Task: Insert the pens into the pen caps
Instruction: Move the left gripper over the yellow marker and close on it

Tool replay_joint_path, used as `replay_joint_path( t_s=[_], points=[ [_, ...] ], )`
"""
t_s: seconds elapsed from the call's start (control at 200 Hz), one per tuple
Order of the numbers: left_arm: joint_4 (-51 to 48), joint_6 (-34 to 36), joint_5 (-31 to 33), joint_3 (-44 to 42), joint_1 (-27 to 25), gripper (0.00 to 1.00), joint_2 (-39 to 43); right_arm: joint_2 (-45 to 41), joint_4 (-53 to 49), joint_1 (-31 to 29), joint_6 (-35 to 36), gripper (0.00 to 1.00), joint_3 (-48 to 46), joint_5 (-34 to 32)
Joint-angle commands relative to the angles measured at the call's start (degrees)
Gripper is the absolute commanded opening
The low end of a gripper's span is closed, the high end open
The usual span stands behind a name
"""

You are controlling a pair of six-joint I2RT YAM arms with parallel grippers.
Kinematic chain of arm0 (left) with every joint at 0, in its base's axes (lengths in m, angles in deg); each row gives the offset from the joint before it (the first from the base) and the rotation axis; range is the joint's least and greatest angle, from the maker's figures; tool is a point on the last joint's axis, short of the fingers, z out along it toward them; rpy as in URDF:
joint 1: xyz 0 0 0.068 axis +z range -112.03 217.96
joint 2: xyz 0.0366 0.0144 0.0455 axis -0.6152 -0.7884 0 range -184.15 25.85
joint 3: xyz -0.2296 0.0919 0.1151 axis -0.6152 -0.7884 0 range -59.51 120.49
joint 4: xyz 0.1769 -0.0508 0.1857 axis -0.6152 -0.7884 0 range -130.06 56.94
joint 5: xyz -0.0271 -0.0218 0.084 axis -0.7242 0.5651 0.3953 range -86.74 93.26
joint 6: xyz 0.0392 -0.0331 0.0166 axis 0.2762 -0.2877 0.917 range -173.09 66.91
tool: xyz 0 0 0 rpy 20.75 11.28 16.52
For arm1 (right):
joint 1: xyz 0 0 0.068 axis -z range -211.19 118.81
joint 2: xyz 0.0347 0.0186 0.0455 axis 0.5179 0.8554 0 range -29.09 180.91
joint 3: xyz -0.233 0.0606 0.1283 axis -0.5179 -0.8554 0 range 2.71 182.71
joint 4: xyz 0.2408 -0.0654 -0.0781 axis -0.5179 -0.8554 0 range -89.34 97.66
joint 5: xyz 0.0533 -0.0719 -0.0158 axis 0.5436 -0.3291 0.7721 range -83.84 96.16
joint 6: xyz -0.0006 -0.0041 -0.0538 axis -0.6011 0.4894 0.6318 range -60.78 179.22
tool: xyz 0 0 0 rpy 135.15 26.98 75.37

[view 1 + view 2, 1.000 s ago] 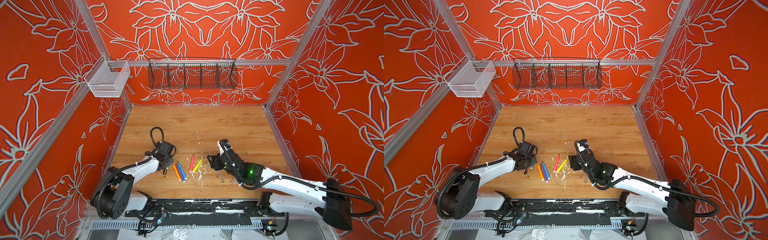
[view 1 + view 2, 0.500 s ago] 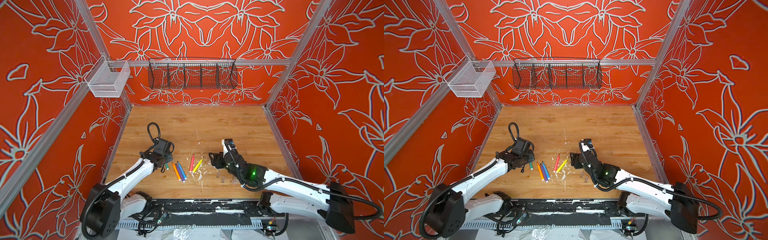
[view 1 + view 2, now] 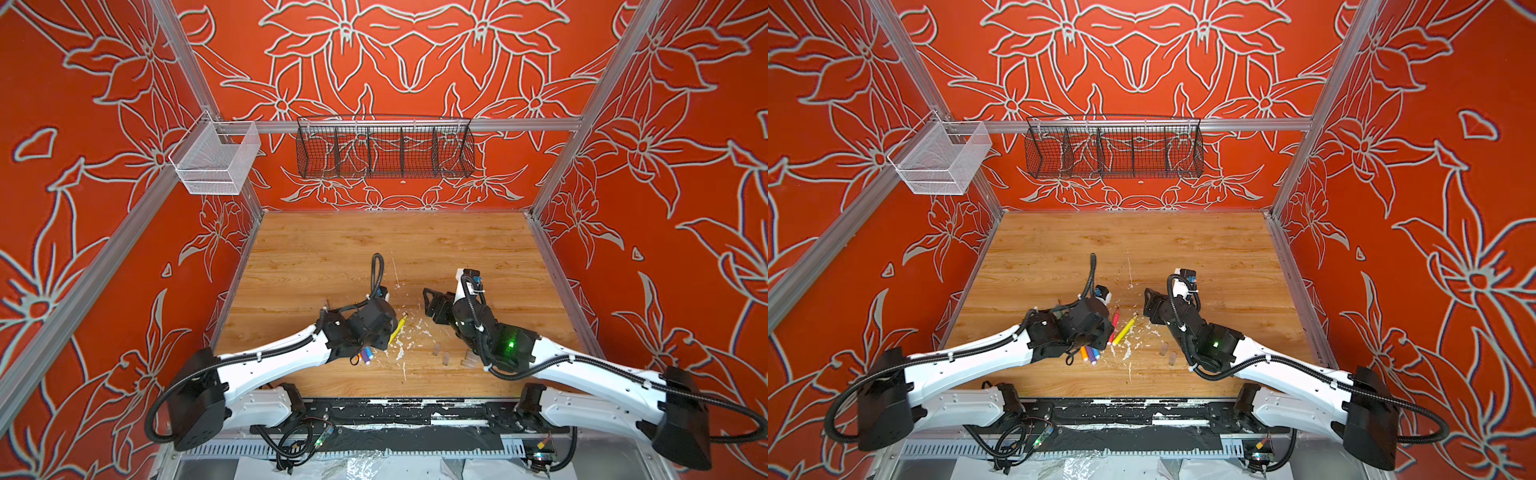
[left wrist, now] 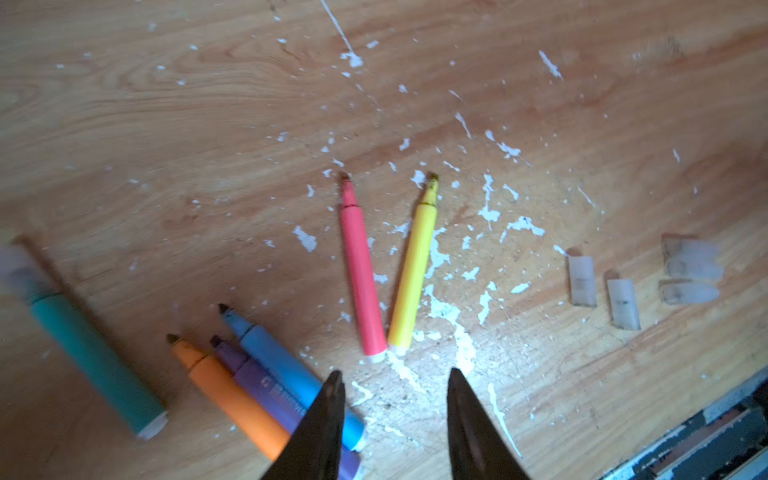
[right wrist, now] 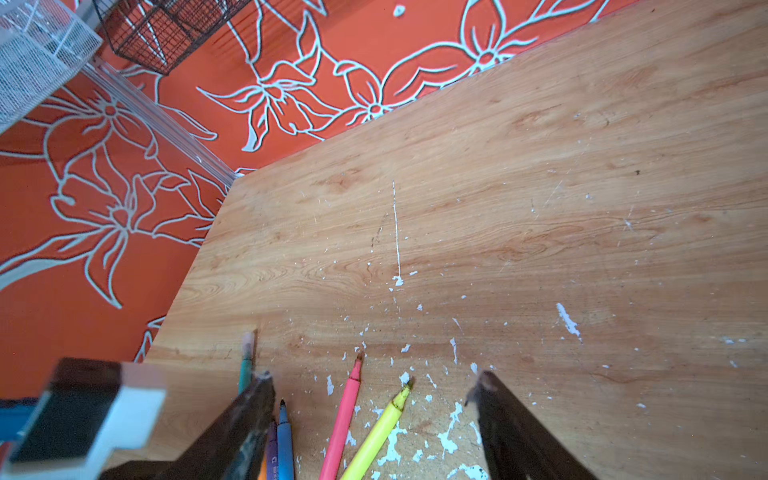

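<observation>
The left wrist view gives the fullest count of the pens. The green pen lies apart from the rest with a pale, blurred cap over its tip. The orange pen, purple pen and blue pen lie side by side, partly hidden behind one finger of the left gripper, whose jaws stand apart with nothing between them. The pink pen and yellow pen form a narrow V, their rear ends nearly meeting. This view also shows the loose pen caps best: at least four, near the table's front edge and well apart from the pens. They are only faint in both top views, where the green pen cannot be made out under the left arm's wrist. In a top view only the yellow pen of the pair shows; in a top view the pink pen shows too. The right wrist view misses the loose caps. It shows the right gripper spread wide and empty above the wooden table.
</observation>
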Motion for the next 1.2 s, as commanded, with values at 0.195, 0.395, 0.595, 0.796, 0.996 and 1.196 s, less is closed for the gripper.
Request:
replay_joint_path(
  t_s=[0.195, 0.395, 0.595, 0.796, 0.996, 1.196],
  points=[
    [4.0, 2.3, -0.7, 4.6, -1.4, 0.38, -12.7, -4.4, -5.1, 3.5, -2.2, 0.77, -2.5, -0.4],
    [2.9, 1.3, 0.8, 6.6, -1.4, 0.36, -19.3, -5.1, -6.5, 4.4, -2.0, 0.76, -3.3, 1.1],
    [3.2, 0.3, 0.1, 7.0, -1.4, 0.31, -23.7, -5.1, -7.9, 4.8, -2.0, 0.75, -3.5, 1.7],
    [1.2, -1.1, 1.1, 7.8, -1.4, 0.2, -26.5, -5.4, -8.3, 5.0, -2.0, 0.74, -3.5, 2.2],
    [0.9, -1.8, 0.7, 8.1, -1.3, 0.09, -27.7, -5.3, -8.5, 5.1, -1.9, 0.73, -3.5, 2.8],
    [0.8, -1.8, -0.7, 8.1, -1.2, 0.0, -22.2, -5.6, -6.7, 5.1, -1.2, 0.72, -3.6, 6.5]
  ],
)
